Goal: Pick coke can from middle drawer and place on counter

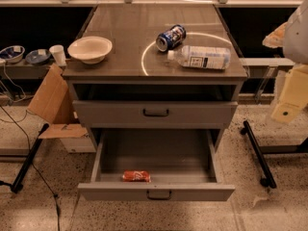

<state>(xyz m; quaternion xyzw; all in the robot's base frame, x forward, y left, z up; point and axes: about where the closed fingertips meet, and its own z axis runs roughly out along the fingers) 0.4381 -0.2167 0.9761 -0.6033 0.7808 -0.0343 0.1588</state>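
Gripper (288, 110) right edge; red coke can (136, 176) sideways in open middle drawer (156, 192).

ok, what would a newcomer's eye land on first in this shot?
The open middle drawer at the bottom of the cabinet, with the red coke can lying on its side near the front wall. On the counter above, a blue-and-white can and a clear plastic bottle lie tipped over, right of a white bowl. The gripper hangs at the right edge, apart from the cabinet.
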